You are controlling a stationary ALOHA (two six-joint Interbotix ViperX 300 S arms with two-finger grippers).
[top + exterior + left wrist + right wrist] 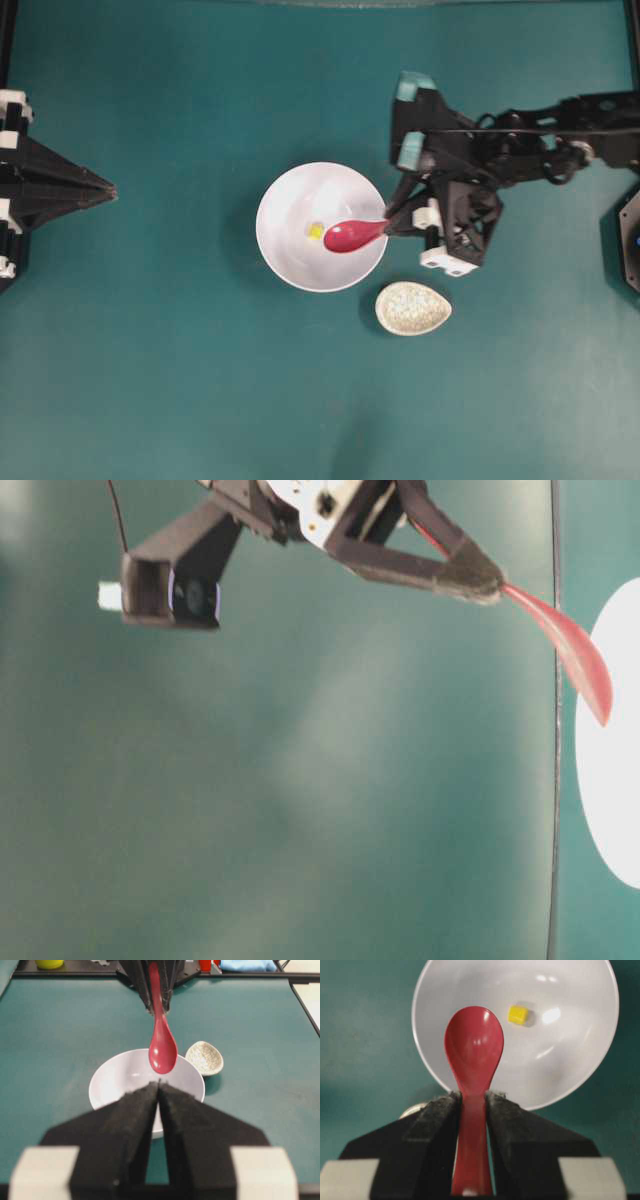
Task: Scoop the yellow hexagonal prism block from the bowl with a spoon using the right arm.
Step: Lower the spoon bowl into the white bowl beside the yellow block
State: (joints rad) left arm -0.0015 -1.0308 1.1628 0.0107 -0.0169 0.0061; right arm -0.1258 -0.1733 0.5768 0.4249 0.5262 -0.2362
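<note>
Right tool (472,1105) clamps the spoon (473,1050) handle, empty scoop held above the bowl (290,265), toward its 3 o'clock rim. Yellow hexagonal prism block (315,231) sits alone on the bowl floor near center, just at the scoop's 9 o'clock. Left tool (159,1091) closed, holding nothing; speckled spoon rest (413,308) on the bench (150,380) at the bowl's 4 o'clock.

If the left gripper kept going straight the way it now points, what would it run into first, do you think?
Most likely the right gripper: the shut left gripper points toward it in the left wrist view. Height is unclear, so it might pass above.
</note>
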